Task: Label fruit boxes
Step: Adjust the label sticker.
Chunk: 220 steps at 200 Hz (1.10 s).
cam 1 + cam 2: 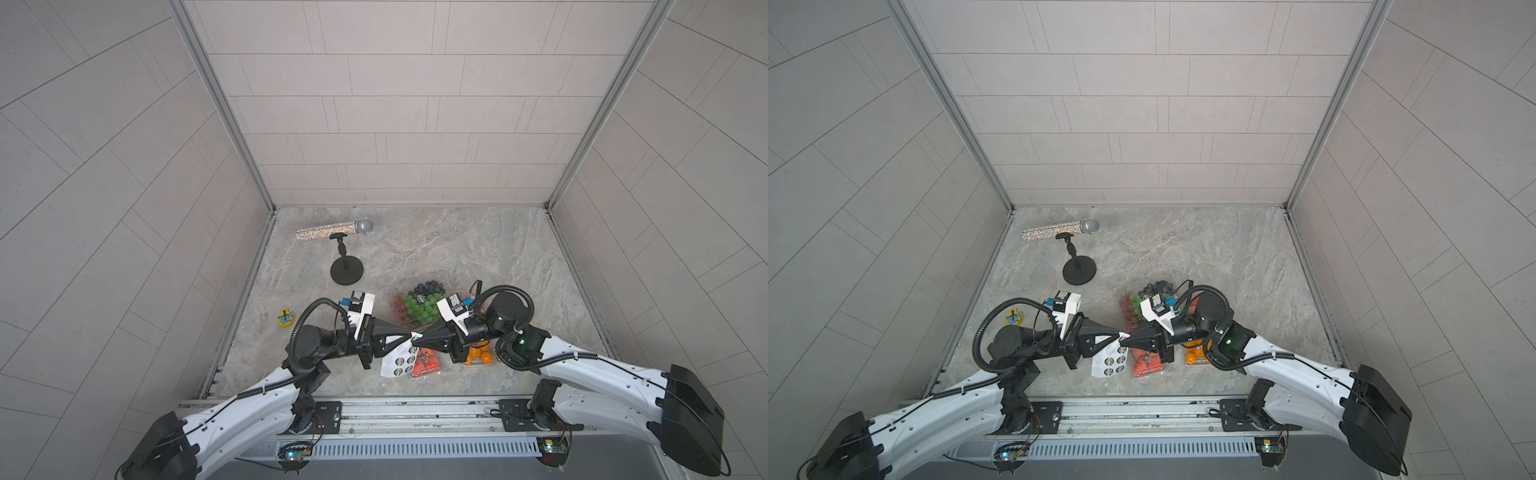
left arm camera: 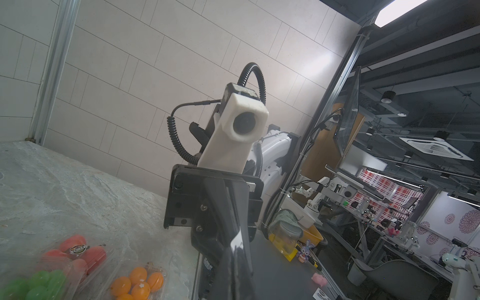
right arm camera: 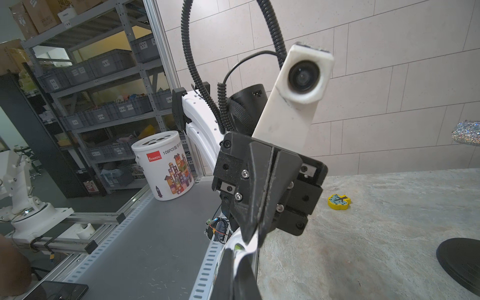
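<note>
- left gripper (image 1: 408,335): jaws pinched tight on the far corner of the sticker sheet (image 1: 397,360). The rest of the sheet spreads toward the near side below the tips.
- right gripper (image 1: 417,340): nose to nose with the left one, jaws closed on that same corner. Can't tell whether it has the backing paper or a single sticker.
- grape box (image 1: 419,307): large clamshell just far of the gripper tips, with blueberries at its far end.
- near red box (image 1: 426,362): on the table (image 1: 457,249), just right of the sheet, under the right gripper.
- orange box (image 1: 478,354): right of the near red box, partly under the right wrist.
- far red box (image 2: 85,257): beside the grapes, with a dark round label on its lid.
- microphone (image 1: 332,230), black stand (image 1: 347,271) and yellow toy (image 1: 286,319): left side, well apart from the boxes.
</note>
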Available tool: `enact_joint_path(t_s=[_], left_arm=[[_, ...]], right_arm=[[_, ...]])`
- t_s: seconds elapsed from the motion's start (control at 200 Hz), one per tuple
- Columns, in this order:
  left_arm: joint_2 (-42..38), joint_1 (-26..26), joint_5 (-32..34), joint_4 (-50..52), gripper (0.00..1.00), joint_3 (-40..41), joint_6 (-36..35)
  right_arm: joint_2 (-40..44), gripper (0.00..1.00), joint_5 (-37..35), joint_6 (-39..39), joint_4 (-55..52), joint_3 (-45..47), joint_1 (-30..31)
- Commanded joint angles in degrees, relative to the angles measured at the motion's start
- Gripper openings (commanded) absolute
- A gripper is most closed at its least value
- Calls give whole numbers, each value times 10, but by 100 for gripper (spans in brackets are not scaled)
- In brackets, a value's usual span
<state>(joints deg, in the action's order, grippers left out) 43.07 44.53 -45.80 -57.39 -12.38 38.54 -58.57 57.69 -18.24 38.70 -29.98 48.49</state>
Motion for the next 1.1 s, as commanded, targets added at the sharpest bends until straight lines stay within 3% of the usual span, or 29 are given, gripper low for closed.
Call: enact_joint_path(t_s=[0.0, 0.23, 0.4, 0.49, 0.755, 1.096], left_arm=[[-5, 1, -3, -8, 0, 9, -11], [-15, 1, -5, -19, 0, 7, 4], [-29, 1, -14, -21, 0, 7, 9], [-35, 1, -21, -19, 0, 9, 7], [-48, 1, -21, 2, 0, 12, -5], [-44, 1, -18, 4, 0, 12, -10]], right_arm=[[2, 0, 14, 1, 36, 3, 3], [14, 1, -27, 65, -62, -2, 3], [11, 19, -24, 47, -41, 0, 2], [19, 23, -23, 43, -47, 0, 0], [15, 21, -14, -14, 15, 1, 0], [-5, 7, 1, -28, 37, -4, 0]])
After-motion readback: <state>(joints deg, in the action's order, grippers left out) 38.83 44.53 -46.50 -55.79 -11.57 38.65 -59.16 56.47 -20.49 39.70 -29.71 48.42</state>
